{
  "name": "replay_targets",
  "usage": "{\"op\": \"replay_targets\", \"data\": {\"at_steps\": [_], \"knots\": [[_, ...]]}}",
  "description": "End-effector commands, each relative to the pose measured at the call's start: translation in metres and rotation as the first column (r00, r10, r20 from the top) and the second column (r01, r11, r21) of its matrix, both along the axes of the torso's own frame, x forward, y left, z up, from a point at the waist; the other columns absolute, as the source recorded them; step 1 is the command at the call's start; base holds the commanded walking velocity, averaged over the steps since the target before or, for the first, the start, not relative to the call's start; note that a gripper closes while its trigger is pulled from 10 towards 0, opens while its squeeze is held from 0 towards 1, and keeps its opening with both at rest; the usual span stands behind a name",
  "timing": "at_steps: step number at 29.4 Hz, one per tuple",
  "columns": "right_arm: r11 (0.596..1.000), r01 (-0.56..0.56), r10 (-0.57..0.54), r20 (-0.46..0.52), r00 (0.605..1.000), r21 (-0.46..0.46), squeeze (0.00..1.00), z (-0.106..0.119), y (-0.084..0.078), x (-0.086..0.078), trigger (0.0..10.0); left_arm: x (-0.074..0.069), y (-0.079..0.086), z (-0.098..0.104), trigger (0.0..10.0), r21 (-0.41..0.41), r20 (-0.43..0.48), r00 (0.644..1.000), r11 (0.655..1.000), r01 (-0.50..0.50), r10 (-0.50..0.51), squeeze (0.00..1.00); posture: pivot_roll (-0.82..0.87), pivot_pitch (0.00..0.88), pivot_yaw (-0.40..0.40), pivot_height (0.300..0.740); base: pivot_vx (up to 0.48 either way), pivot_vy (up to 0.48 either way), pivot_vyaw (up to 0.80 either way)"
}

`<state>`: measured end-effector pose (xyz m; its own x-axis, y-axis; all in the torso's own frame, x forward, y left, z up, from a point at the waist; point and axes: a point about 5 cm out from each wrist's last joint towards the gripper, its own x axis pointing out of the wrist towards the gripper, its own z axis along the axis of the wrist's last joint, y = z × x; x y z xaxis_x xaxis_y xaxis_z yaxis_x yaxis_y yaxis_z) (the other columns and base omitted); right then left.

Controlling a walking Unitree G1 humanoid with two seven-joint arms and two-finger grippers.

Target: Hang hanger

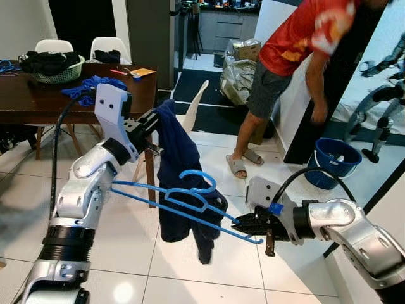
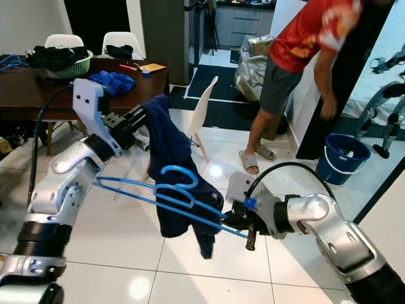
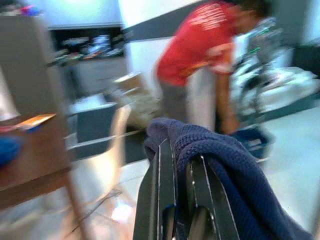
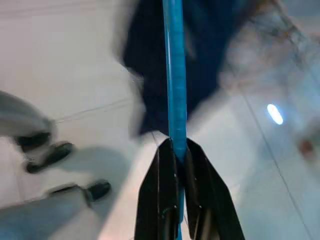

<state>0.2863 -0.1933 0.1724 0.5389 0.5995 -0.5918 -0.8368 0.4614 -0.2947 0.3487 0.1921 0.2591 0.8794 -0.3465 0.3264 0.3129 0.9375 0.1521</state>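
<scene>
Up at my left pincer (image 1: 154, 132), raised before my chest, a dark navy garment (image 1: 180, 183) drapes over my two fingers, which are pressed together on its knitted cloth; the rest hangs toward the white tiled floor (image 1: 126, 253). Just below that pincer, a blue hanger (image 1: 190, 196) runs slantwise across the garment, its hook clear in front of the cloth. At its far end, my right pincer (image 1: 243, 227), held low, has its fingers clamped on the hanger's blue bar. Beyond my right pincer, a person in a red shirt (image 1: 297, 38) bends near a blue bucket (image 1: 335, 161).
</scene>
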Motion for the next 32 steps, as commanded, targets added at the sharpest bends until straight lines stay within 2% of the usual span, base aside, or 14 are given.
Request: {"op": "replay_targets", "data": {"at_steps": [1, 6, 7, 10, 11, 12, 13, 15, 18, 19, 20, 22, 25, 32], "knots": [[0.991, 0.119, -0.118, 0.020, 0.993, -0.054, 0.00, -0.004, -0.018, 0.007, 10.0, 0.002, 0.017, -0.017, 2.2, 0.034, -0.067, 0.992, 0.994, -0.103, 0.105, 0.00, 0.03, 0.000, -0.037, 0.740, 0.000, 0.000, 0.00], [0.971, 0.205, -0.206, -0.001, 0.978, -0.121, 0.00, -0.019, -0.040, 0.006, 10.0, 0.000, 0.041, -0.047, 2.9, 0.101, -0.173, 0.950, 0.964, -0.245, 0.260, 0.00, 0.03, 0.000, -0.037, 0.740, 0.000, 0.000, 0.00], [0.958, 0.225, -0.232, -0.023, 0.972, -0.176, 0.00, -0.029, -0.052, 0.002, 10.0, -0.005, 0.055, -0.064, 3.0, 0.139, -0.227, 0.914, 0.940, -0.311, 0.336, 0.00, 0.03, 0.000, -0.037, 0.740, 0.000, 0.000, 0.00], [0.958, 0.225, -0.232, -0.023, 0.972, -0.176, 0.00, -0.029, -0.052, 0.002, 10.0, -0.005, 0.055, -0.064, 3.0, 0.139, -0.227, 0.914, 0.940, -0.311, 0.336, 0.00, 0.03, 0.000, -0.037, 0.740, 0.000, 0.000, 0.00], [0.938, 0.256, -0.272, -0.039, 0.961, -0.235, 0.00, -0.041, -0.066, -0.003, 10.0, -0.012, 0.072, -0.083, 3.8, 0.200, -0.277, 0.863, 0.904, -0.378, 0.422, 0.00, 0.04, 0.000, -0.038, 0.740, 0.000, 0.000, 0.00], [0.938, 0.256, -0.272, -0.039, 0.961, -0.235, 0.00, -0.041, -0.066, -0.003, 10.0, -0.012, 0.072, -0.083, 3.8, 0.200, -0.277, 0.863, 0.904, -0.378, 0.422, 0.00, 0.04, 0.000, -0.038, 0.740, 0.000, 0.000, 0.00], [0.917, 0.329, -0.346, -0.037, 0.938, -0.226, 0.00, -0.052, -0.074, -0.003, 10.0, -0.022, 0.086, -0.105, 8.3, 0.257, -0.326, 0.800, 0.862, -0.437, 0.503, 0.00, 0.04, 0.000, -0.039, 0.740, 0.000, 0.000, 0.00], [0.900, 0.381, -0.396, -0.035, 0.917, -0.212, 0.00, -0.058, -0.078, -0.003, 10.0, -0.029, 0.094, -0.118, 8.3, 0.293, -0.351, 0.759, 0.834, -0.468, 0.549, 0.00, 0.04, 0.000, -0.039, 0.740, 0.000, 0.000, 0.00], [0.900, 0.381, -0.396, -0.035, 0.917, -0.212, 0.00, -0.058, -0.078, -0.003, 10.0, -0.029, 0.094, -0.118, 8.3, 0.293, -0.351, 0.759, 0.834, -0.468, 0.549, 0.00, 0.04, 0.000, -0.039, 0.740, 0.000, 0.000, 0.00], [0.879, 0.460, -0.467, -0.031, 0.884, -0.125, 0.00, -0.064, -0.076, 0.001, 10.0, -0.035, 0.093, -0.132, 10.0, 0.279, -0.381, 0.740, 0.832, -0.480, 0.555, 0.00, 0.04, 0.000, -0.041, 0.740, 0.000, 0.000, 0.00], [0.841, 0.540, -0.538, -0.061, 0.841, 0.022, 0.00, -0.068, -0.067, 0.006, 10.0, -0.039, 0.082, -0.145, 10.0, 0.226, -0.414, 0.743, 0.850, -0.476, 0.526, 0.00, 0.04, 0.000, -0.040, 0.740, 0.000, 0.000, -0.79], [0.841, 0.540, -0.538, -0.061, 0.841, 0.022, 0.00, -0.068, -0.067, 0.006, 10.0, -0.039, 0.082, -0.145, 10.0, 0.226, -0.414, 0.743, 0.850, -0.476, 0.526, 0.00, 0.04, 0.000, -0.040, 0.740, 0.000, 0.000, -0.79], [0.720, 0.642, -0.639, -0.109, 0.761, 0.265, 0.00, -0.070, -0.056, 0.017, 10.0, -0.042, 0.059, -0.151, 10.0, 0.141, -0.405, 0.768, 0.864, -0.484, 0.496, 0.00, 0.04, 0.000, -0.047, 0.740, 0.000, 0.000, -0.52], [0.753, 0.562, -0.587, -0.039, 0.809, 0.342, 0.00, -0.057, -0.039, 0.027, 10.0, -0.037, 0.050, -0.131, 10.0, 0.078, -0.337, 0.806, 0.867, -0.492, 0.487, 0.00, 0.05, 0.000, -0.054, 0.740, 0.000, 0.000, 0.00]]}}
